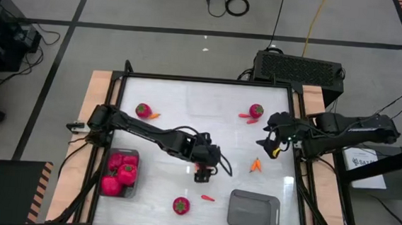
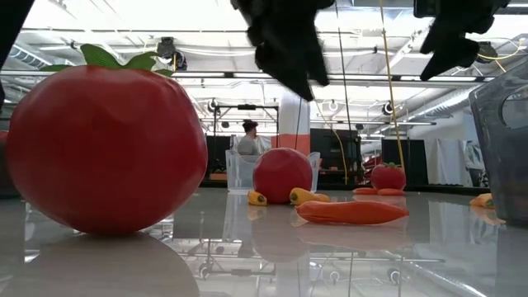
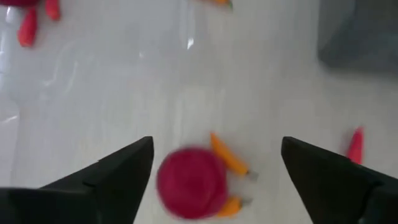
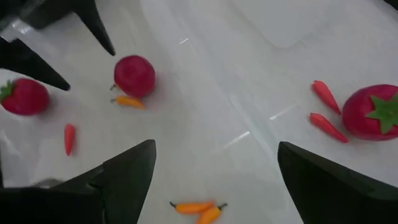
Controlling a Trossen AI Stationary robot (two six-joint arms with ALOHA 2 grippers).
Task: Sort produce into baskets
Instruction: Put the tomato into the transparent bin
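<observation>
Glossy white tabletop (image 1: 187, 108) is framed by a dark rim and pale wooden side boards. Three round, smooth red toy tomatoes, two showing green leafy tops, are counted on it: one (image 1: 256, 111) near the far right, one (image 1: 181, 205) at the near edge, and one (image 3: 191, 182) near the far left, seen between the fingers in the left wrist view with two small orange peppers (image 3: 228, 155) touching it. Slender, tapered peppers are scattered singly and in pairs: two orange ones (image 1: 155, 115) beside the far-left tomato, two red ones (image 4: 326, 111) beside the far-right tomato, an orange pair (image 1: 255, 165) near the right gripper (image 1: 271, 140), and a single red one (image 1: 208, 197) near the front.

Two grey plastic bins with rounded corners are seen. The left bin (image 1: 136, 153) is filled with lumpy magenta-red pieces (image 1: 117, 173); their exact number cannot be told. The right bin (image 1: 254, 210) sits at the near right. A clear tray (image 2: 233, 172) is only faintly made out behind the middle tomato in the low view.

The left gripper is held above the table centre with its dark, wedge-shaped fingers spread wide and nothing between them. The right gripper is held over the right side, its fingers likewise parted and holding nothing.

A black perforated box (image 1: 300, 67) lies beyond the table.
</observation>
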